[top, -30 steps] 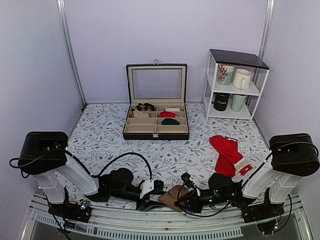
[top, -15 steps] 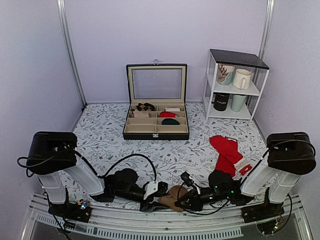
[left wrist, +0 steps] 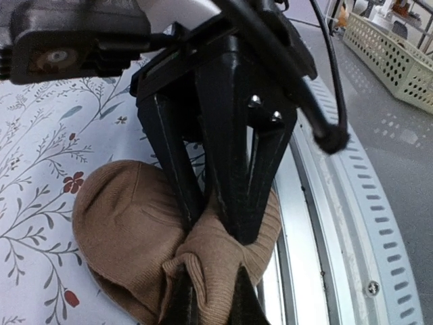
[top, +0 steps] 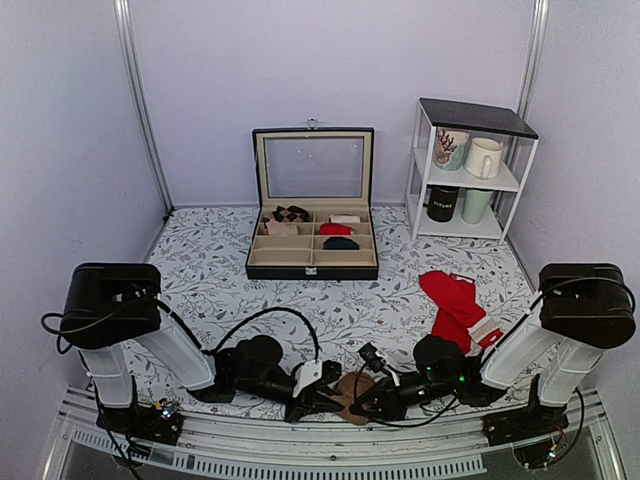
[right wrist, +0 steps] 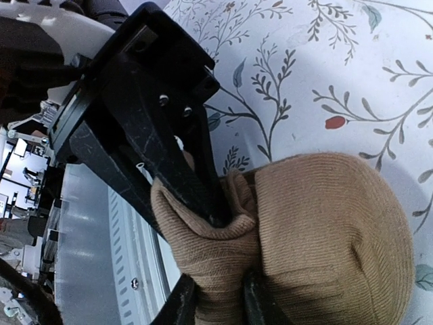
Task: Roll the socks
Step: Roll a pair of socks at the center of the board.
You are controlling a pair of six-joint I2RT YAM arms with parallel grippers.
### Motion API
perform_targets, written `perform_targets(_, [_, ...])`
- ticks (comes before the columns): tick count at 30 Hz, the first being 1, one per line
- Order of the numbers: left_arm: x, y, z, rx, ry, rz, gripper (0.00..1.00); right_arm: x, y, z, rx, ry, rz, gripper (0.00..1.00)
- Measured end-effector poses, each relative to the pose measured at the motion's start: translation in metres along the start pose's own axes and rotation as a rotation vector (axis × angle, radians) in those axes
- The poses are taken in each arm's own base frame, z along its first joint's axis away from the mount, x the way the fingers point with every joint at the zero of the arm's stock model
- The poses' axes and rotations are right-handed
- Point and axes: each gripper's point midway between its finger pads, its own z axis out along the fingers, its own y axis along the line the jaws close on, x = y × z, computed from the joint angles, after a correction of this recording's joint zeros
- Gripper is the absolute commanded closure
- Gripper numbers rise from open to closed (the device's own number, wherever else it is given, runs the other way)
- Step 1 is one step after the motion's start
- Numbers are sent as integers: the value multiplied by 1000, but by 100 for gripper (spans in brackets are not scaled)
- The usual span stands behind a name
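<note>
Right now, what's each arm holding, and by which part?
Both grip the socks: left gripper and right gripper, jaws pinching the bunched cuff beside the rolled ball.

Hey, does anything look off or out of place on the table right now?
The tan socks are a lumpy bundle at the near edge of the table, by the metal rail, a loose cuff pinched by the left fingers and right fingers. The red socks lie loose outside the box.

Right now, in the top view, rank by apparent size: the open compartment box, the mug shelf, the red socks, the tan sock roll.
1. open compartment box and mug shelf: look about alike, too close to rank
2. red socks
3. tan sock roll, clearly smallest
</note>
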Motion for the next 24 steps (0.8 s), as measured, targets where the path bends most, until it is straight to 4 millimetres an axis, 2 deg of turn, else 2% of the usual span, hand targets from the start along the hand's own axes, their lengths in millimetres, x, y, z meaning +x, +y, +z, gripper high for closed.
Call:
perform_targets(3, [-1,3,4,-12,18,-45,100,-3,-2,0,34,22,1,52])
perform_targets(5, [-2,7,9,-19,43,-91,100,-9,-2,-4,74,30,-8,47])
perform_targets(9, [-5,16,22,-28,74,-192,100,-18,-11,-18,209,33,-29,44])
perform_targets(14, [0,21,16,1,83,-322,100,-37,-16,-49,335,-65,-111,43])
perform_targets(18, [4,25,10,31,84,-405,100,-26,-13,-63,371,-99,-208,42])
perform_targets(21, [5,26,9,51,84,-441,100,-12,-8,-62,379,-79,-284,39])
perform_targets(24, [4,27,9,64,86,-459,100,-8,3,-59,369,-76,-361,35])
